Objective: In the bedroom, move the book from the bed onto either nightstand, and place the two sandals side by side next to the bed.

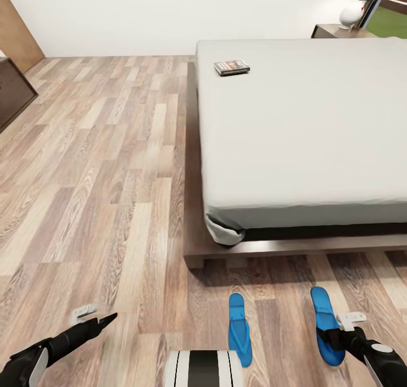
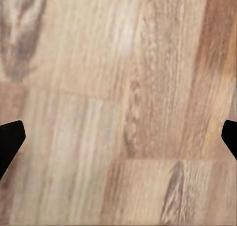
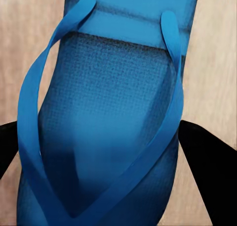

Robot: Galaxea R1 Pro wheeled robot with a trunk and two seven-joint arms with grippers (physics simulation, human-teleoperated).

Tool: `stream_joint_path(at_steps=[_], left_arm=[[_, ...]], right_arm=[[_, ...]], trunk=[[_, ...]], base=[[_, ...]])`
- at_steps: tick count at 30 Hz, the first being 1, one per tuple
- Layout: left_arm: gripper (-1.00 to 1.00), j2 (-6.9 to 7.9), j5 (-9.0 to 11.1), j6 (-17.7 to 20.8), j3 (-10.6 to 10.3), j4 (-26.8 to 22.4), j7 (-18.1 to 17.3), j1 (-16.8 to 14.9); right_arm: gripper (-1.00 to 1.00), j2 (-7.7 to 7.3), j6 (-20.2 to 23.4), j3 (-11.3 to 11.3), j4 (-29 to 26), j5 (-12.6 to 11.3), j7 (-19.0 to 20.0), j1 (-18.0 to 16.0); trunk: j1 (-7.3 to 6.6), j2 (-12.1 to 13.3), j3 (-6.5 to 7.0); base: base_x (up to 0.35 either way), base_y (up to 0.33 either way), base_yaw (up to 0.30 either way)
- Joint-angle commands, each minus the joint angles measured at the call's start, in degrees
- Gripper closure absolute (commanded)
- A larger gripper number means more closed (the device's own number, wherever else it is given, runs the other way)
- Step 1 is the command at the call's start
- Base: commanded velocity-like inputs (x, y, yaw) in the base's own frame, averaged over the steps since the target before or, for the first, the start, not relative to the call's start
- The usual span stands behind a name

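We have the right-hand sandal [image 1: 325,325] held up off the floor [image 1: 102,195] by the foot edge of the bed [image 1: 305,133], the other sandal [image 1: 239,329] near it but apart. Our right gripper [image 1: 338,338] holds it, jaws closed on its sides. We judge the sandal step is in hand; next, carry it and set it down beside its mate. The left gripper [image 1: 99,319] hovers open. The book [image 1: 232,67] lies near the bed's far left corner.

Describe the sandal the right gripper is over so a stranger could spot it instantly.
Start at the bed and drop to the wood floor along its near edge, where one blue flip-flop lies and another is held up off the floor. The wanted one is the right sandal. Unlike the left sandal, it has the right gripper holding its toe end.
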Motion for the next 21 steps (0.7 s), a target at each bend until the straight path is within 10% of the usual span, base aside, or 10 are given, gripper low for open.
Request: stream_joint_path(at_steps=[1, 21], left_arm=[[-1.0, -0.06, -0.44, 0.42, 0.41, -0.02, -0.43, -0.07], [-1.0, -0.06, -0.44, 0.42, 0.41, 0.0, -0.34, -0.06]], right_arm=[[1.0, 0.04, 0.31, -0.36, -0.15, 0.52, 0.53, 0.0], [1.0, 0.04, 0.33, -0.36, -0.13, 0.52, 0.53, 0.0]], trunk=[[-0.01, -0.02, -0.03], [-0.01, -0.02, -0.03]], base=[[0.0, 0.321, 0.0], [0.0, 0.321, 0.0]])
